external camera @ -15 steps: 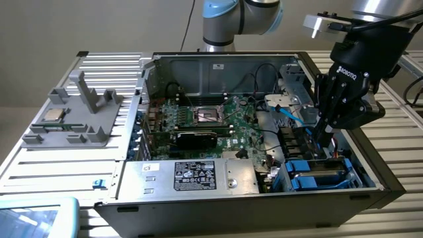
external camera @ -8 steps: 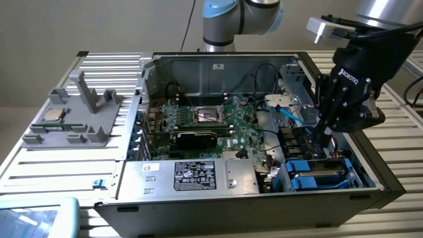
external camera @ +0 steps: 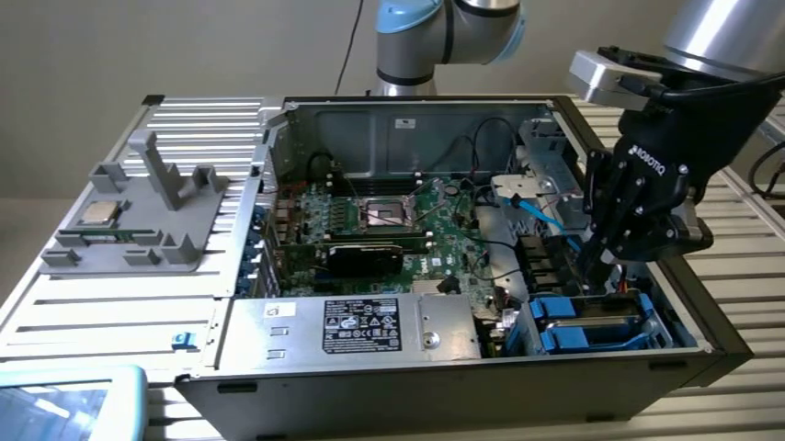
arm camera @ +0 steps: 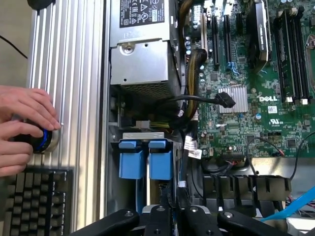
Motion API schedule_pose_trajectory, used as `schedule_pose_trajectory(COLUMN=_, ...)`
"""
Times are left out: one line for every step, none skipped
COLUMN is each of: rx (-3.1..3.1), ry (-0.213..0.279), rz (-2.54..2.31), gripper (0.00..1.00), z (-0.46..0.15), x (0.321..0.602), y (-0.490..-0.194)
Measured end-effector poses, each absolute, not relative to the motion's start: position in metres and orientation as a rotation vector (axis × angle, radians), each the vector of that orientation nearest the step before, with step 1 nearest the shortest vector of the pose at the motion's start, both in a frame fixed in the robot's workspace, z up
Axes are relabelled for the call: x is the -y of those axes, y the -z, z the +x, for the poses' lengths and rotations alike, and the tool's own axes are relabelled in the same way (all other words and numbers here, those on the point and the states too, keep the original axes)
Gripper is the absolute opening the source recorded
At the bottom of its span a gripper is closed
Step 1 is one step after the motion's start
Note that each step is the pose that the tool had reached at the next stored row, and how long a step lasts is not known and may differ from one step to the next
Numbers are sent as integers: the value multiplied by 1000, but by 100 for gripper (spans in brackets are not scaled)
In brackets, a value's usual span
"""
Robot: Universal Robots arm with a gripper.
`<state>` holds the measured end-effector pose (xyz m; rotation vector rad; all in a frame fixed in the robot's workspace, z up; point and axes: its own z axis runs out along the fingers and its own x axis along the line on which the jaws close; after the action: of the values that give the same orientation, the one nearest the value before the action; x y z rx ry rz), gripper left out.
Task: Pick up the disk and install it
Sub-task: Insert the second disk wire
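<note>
The disk [external camera: 591,327], grey metal with blue plastic rails, sits low in the drive bay at the front corner of the open computer case [external camera: 429,372], on the exterior view's right. In the wrist view its blue rail ends [arm camera: 133,160] lie just beyond my fingers. My gripper [external camera: 598,279] reaches straight down into that bay, its black fingers [arm camera: 162,216] drawn close together at the disk's upper edge. The contact itself is hidden by the fingers.
A silver power supply [external camera: 356,326] with a black label sits beside the bay. The motherboard [external camera: 392,220], black cables [arm camera: 197,101] and a blue cable [external camera: 540,207] crowd the case. A grey fixture [external camera: 135,220] holds a CPU chip [external camera: 98,213]. A person's hands [arm camera: 22,125] rest by a keyboard [arm camera: 34,201].
</note>
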<state>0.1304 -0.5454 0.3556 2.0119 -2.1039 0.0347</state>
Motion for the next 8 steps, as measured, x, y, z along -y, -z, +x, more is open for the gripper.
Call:
schedule_pose_trajectory(rx=2105, ry=-31, rz=2014, gripper=16, z=130, x=548, y=-355)
schedule_pose_trajectory(rx=2107, ry=-27, rz=2016, gripper=16, z=130, x=551, y=-354)
schedule_pose_trajectory(rx=2110, ry=-20, rz=2020, gripper=16, z=130, x=554, y=-353)
schedule_pose_trajectory(rx=2112, ry=-15, rz=2023, gripper=16, z=130, x=555, y=-353)
schedule_pose_trajectory(rx=2115, ry=-10, rz=2025, gripper=16, z=130, x=556, y=-352)
schedule_pose_trajectory(rx=2117, ry=-5, rz=2028, gripper=16, z=130, x=557, y=-351)
schedule_pose_trajectory(rx=2120, ry=0, rz=2030, gripper=16, z=130, x=557, y=-350)
schedule_pose_trajectory(rx=2122, ry=4, rz=2033, gripper=16, z=130, x=558, y=-349)
